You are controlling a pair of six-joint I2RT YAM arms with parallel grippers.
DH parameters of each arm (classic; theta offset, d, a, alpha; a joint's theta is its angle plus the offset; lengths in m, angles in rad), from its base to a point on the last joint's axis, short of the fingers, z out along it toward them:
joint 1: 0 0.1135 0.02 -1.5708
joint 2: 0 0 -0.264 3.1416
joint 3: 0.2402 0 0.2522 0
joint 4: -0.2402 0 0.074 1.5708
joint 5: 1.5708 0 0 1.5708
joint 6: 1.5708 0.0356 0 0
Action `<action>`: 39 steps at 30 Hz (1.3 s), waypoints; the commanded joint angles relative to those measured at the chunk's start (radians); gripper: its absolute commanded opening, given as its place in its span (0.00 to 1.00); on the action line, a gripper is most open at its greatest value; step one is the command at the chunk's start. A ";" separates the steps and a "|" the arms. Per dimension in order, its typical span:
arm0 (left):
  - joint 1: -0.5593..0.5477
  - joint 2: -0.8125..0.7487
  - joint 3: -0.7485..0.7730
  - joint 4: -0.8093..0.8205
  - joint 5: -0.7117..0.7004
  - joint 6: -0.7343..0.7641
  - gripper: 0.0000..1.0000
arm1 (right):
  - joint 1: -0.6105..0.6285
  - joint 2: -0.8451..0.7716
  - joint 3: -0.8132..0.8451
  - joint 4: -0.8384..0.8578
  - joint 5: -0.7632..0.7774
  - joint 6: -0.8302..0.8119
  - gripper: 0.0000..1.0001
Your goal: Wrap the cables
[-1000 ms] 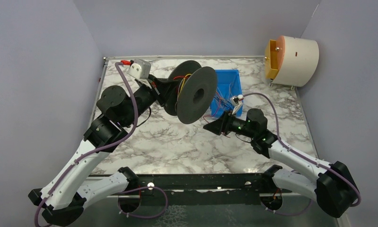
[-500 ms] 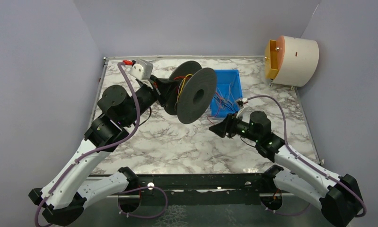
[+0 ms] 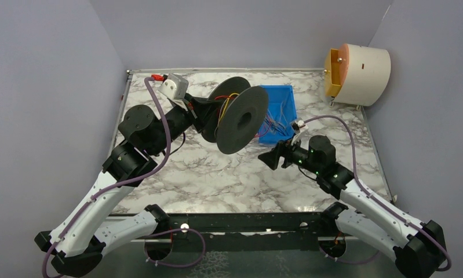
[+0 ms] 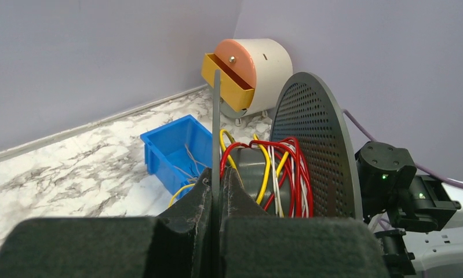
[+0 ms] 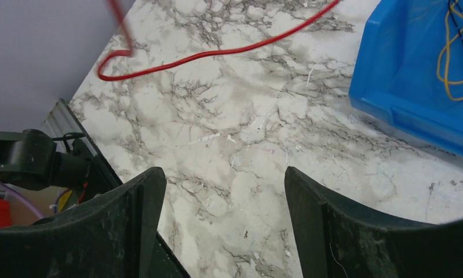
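The top view shows the left gripper [image 3: 204, 111] holding the black spool [image 3: 244, 119] tilted over the marble table [image 3: 206, 174], just beside the blue bin [image 3: 287, 92]. The left wrist view adds detail: the jaws are clenched on the thin rim of the spool's near flange. Red, yellow and white cables [image 4: 278, 168] are wound on the hub between the flanges. The right gripper [image 3: 270, 158] sits low in front of the bin. Only the right wrist view shows its jaws spread wide, grasping nothing. That view also shows one red cable [image 5: 217, 53] hanging loose above the table and yellow cables [image 5: 452, 55] inside the bin.
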 commanded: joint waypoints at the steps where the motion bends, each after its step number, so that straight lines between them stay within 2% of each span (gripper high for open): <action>1: -0.003 -0.024 0.030 0.077 0.015 0.005 0.00 | -0.004 -0.005 0.086 -0.080 0.041 -0.130 0.82; 9: -0.003 -0.019 0.053 0.048 -0.010 0.026 0.00 | -0.004 -0.031 0.212 -0.250 0.153 -0.351 0.84; 16: -0.003 -0.015 0.071 0.033 -0.009 0.044 0.00 | -0.004 -0.091 0.246 -0.204 0.239 -0.455 0.84; 24: -0.003 -0.037 0.079 -0.001 0.012 0.051 0.00 | -0.005 0.022 0.379 -0.312 0.412 -0.404 0.77; 33: -0.003 -0.051 0.096 -0.032 0.037 0.062 0.00 | -0.019 0.189 0.442 -0.279 0.357 -0.295 0.69; 39: -0.003 -0.057 0.101 -0.035 0.057 0.054 0.00 | -0.028 0.266 0.421 -0.225 0.230 -0.171 0.66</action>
